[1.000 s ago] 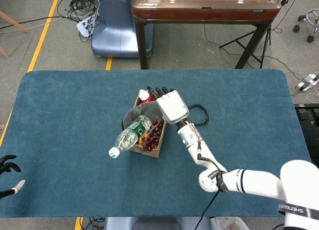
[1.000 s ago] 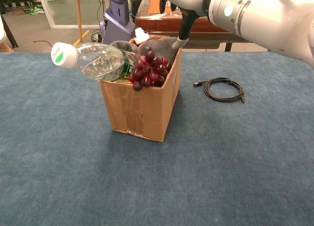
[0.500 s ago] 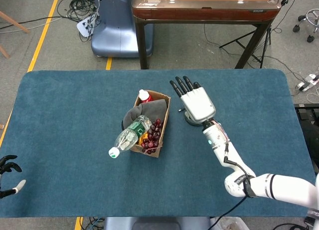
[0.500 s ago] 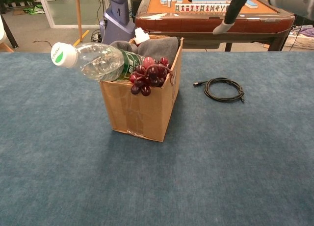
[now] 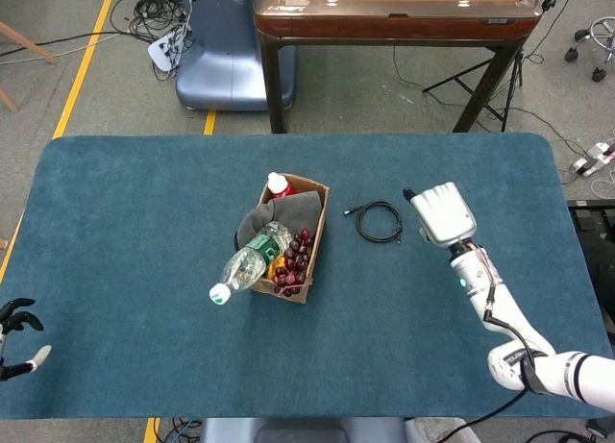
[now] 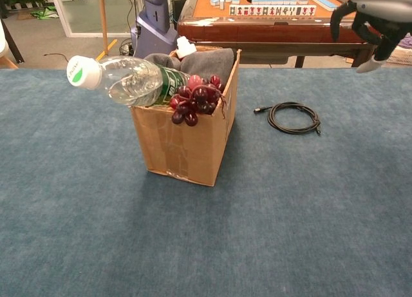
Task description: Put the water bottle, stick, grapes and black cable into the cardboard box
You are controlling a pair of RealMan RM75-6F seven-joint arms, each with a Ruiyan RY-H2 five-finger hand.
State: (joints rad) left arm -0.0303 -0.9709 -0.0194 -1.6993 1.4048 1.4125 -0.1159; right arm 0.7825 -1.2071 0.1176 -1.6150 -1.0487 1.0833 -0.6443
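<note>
Resting on: the blue cloth surface (image 5: 144, 232), broad and bare along my near edge.
My left hand (image 5: 17, 330): raised at the near left corner, over the surface's left edge, fingers curled, holding nothing; only the head view catches it.
My right hand (image 5: 440, 212): raised over the right half, empty; in the chest view (image 6: 372, 20) its fingers curl downward.
Cardboard box (image 6: 187, 142): mid-surface, open ground on every side.
Water bottle (image 6: 122, 79): lying slanted in the box, capped end jutting out over the near left rim.
Grapes (image 6: 196, 100): draped over the box's near rim.
Grey cloth (image 5: 279, 214): bundled in the box's far part, a white-and-red cap (image 5: 278, 184) beside it.
Black cable (image 5: 378, 221): coiled on the surface between box and right hand, touching neither.
Stick: I cannot tell where it is.
Beyond the far edge: a brown mahjong table (image 6: 270, 13), whose tiles the chest view shows, a blue-grey machine base (image 5: 226, 49), floor cables.
</note>
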